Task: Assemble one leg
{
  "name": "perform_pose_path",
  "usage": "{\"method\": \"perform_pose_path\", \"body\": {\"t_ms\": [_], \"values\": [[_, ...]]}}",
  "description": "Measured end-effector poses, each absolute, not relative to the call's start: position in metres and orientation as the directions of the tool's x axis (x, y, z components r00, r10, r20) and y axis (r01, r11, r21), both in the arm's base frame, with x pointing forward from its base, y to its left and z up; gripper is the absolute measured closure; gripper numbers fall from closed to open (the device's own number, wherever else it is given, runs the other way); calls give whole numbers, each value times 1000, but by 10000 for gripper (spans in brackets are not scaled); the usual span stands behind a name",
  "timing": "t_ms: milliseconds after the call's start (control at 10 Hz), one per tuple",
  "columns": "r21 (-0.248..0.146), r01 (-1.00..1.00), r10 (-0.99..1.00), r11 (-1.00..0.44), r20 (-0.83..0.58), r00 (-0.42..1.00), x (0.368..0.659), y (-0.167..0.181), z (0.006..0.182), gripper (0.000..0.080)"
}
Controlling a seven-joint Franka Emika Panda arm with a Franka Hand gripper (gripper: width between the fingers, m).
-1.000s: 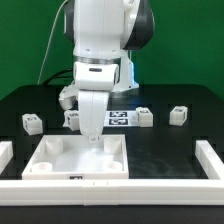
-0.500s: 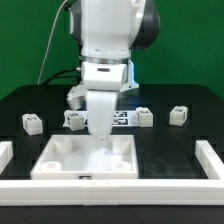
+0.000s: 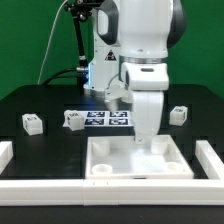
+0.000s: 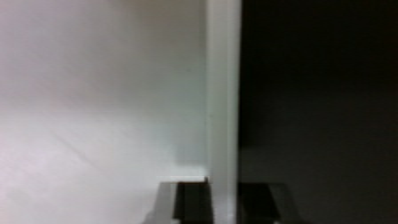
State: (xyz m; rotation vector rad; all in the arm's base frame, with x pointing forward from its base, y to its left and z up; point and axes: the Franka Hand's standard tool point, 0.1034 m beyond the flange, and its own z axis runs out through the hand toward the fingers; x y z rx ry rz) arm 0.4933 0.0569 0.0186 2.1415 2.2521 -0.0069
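Note:
Three small white legs with tags stand on the black table: one [image 3: 32, 123] at the exterior view's left, one [image 3: 73, 120] beside the marker board, one [image 3: 179, 114] at the right. A fourth is hidden behind the arm. My gripper [image 3: 148, 138] reaches down onto the large white square panel [image 3: 108, 162] and is shut on its raised back rim near the right corner. In the wrist view the two dark fingers [image 4: 222, 186] sit either side of the thin white rim [image 4: 222, 90], with the panel's floor [image 4: 98, 100] beside it.
The marker board [image 3: 108, 118] lies behind the panel. A white rail [image 3: 60, 187] runs along the table's front, with short white rails at the left [image 3: 5, 152] and right [image 3: 210, 156]. A dark stand with cables rises at the back [image 3: 80, 40].
My gripper has moved toward the exterior view's right and dragged the white panel with it along the front rail. The fourth leg is now hidden behind the arm.

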Motion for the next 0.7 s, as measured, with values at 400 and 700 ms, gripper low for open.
{"method": "perform_pose_path", "body": {"t_ms": [400, 700], "values": [[9, 1000, 1000, -6, -27, 6, 500, 83, 19, 742], [-15, 999, 998, -31, -46, 31, 503, 90, 20, 742]]}}
